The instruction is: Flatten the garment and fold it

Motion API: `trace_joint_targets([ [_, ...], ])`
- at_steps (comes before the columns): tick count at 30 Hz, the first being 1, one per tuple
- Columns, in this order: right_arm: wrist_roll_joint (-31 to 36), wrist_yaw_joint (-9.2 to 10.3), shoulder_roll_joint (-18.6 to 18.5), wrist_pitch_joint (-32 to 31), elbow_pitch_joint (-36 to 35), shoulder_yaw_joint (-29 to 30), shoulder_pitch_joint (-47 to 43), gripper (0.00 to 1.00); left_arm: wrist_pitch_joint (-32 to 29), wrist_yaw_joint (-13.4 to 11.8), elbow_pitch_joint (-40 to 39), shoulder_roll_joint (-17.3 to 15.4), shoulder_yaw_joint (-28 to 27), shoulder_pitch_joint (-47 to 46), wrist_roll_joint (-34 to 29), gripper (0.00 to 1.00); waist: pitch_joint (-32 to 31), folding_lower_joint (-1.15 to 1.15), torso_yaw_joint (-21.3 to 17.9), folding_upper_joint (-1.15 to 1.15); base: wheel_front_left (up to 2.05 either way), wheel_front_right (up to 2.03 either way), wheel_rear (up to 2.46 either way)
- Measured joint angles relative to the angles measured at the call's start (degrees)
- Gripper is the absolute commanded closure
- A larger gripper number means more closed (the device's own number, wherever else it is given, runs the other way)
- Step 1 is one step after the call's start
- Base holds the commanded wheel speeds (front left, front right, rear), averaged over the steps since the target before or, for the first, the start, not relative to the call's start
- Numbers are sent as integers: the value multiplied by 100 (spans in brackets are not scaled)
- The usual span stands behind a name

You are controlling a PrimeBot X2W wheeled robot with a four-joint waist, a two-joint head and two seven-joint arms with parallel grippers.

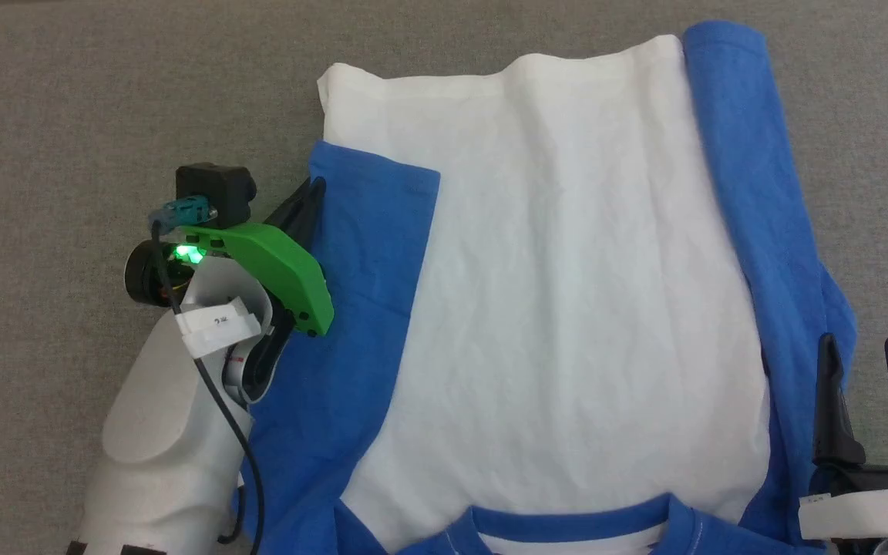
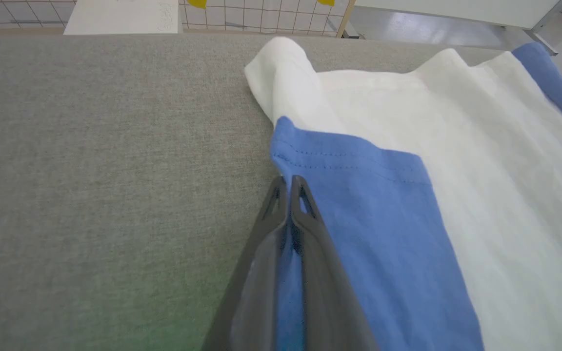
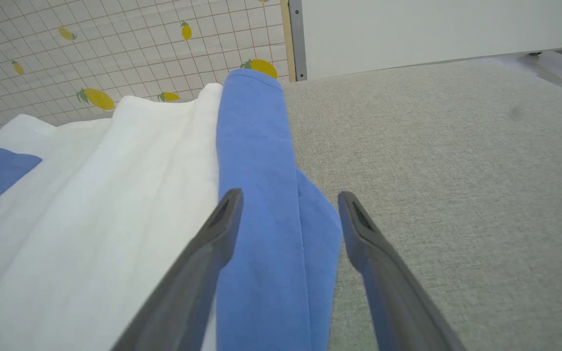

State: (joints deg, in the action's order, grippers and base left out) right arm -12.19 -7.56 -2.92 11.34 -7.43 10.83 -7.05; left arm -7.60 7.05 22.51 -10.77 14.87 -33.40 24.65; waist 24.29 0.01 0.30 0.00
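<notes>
The garment (image 1: 567,308) lies spread on the grey surface, white body up, blue neck band at the near edge. Its left blue sleeve (image 1: 359,308) is folded in over the body. The right blue sleeve (image 1: 760,193) runs along the right edge. My left gripper (image 1: 313,193) is at the left sleeve's outer edge near the cuff. In the left wrist view this gripper (image 2: 288,183) is shut on the garment's sleeve edge, blue cloth (image 2: 359,219) showing between the fingers. My right gripper (image 1: 864,351) stands open over the right sleeve's edge; in the right wrist view the right gripper (image 3: 291,197) straddles the blue cloth (image 3: 261,195).
Grey fabric surface (image 1: 105,116) stretches left and right of the garment. A white box (image 2: 122,17) stands beyond the far edge, in front of a tiled wall with lemon print (image 3: 115,48). A white panel (image 3: 432,29) stands at the back right.
</notes>
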Motion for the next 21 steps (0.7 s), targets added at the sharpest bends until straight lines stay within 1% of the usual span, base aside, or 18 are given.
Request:
trace_joint_targets([
  [5,13,0,0,-24,34,-35,-9,0,121,-3,-100,-81,-27,144,31,100,-167,0,14,0,0,0,0],
  [10,13,0,-1,-26,87,-65,-35,0,180,-47,-386,-256,-133,477,132,100,-372,0,33,0,0,0,0],
  [16,3,0,0,-31,186,-126,-132,0,187,-148,-1209,-401,-343,1059,327,100,-669,-1,58,0,0,0,0],
  [21,-52,0,0,-31,298,-133,-204,0,2,-268,-2214,-508,-483,1688,570,100,-943,-1,87,0,0,0,0],
])
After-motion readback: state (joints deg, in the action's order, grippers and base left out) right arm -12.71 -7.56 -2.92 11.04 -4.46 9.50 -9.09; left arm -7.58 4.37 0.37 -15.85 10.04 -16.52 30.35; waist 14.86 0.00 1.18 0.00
